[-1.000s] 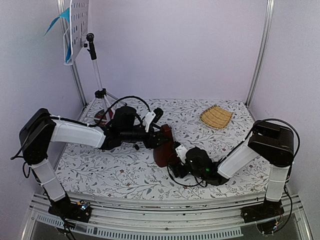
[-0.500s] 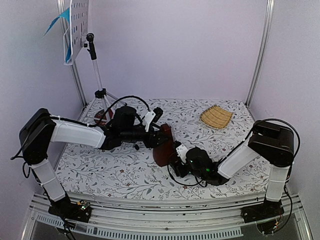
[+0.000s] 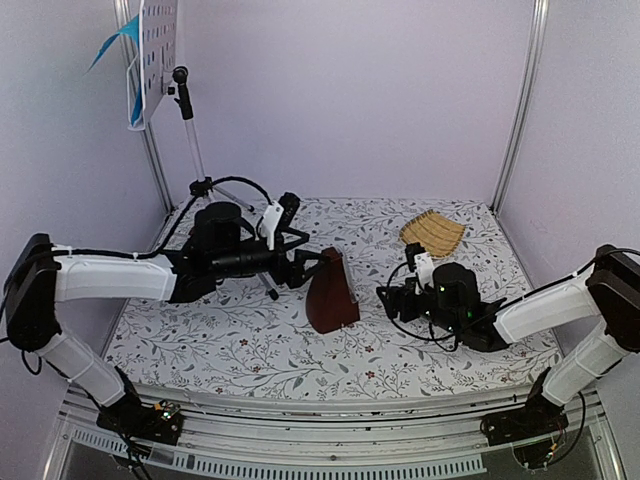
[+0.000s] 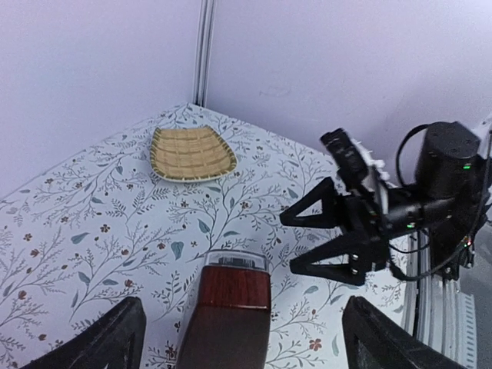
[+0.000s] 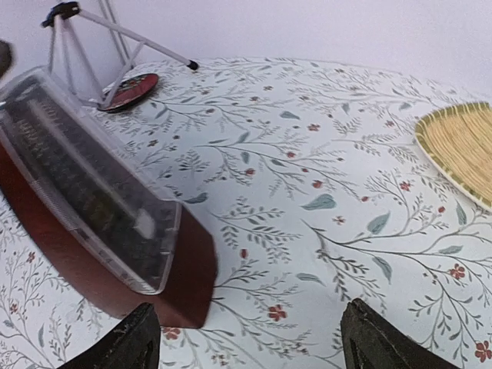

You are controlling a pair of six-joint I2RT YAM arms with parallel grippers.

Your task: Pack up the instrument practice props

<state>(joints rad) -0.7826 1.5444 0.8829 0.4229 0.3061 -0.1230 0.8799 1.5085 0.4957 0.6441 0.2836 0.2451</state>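
At the 10 o'clock corner of the table (image 3: 220, 340), the music stand (image 3: 190, 130) was seen upright on its tripod, blue sheets (image 3: 120, 40) showing at its raised white desk (image 3: 158, 55). The left gripper (image 3: 306, 264) was held spread wide and empty, just at 9 o'clock of the metronome (image 3: 331, 292). The metronome was stood near the centre, its long axis vertical, narrow top pointing up, clear-fronted face turned toward 3 o'clock. There the right gripper (image 3: 386, 298) was likewise parted, holding nothing. A woven tray (image 3: 432, 233) was laid at 1 o'clock.

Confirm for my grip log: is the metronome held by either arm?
No, the metronome stands free; both arms' jaws are open and apart from it.
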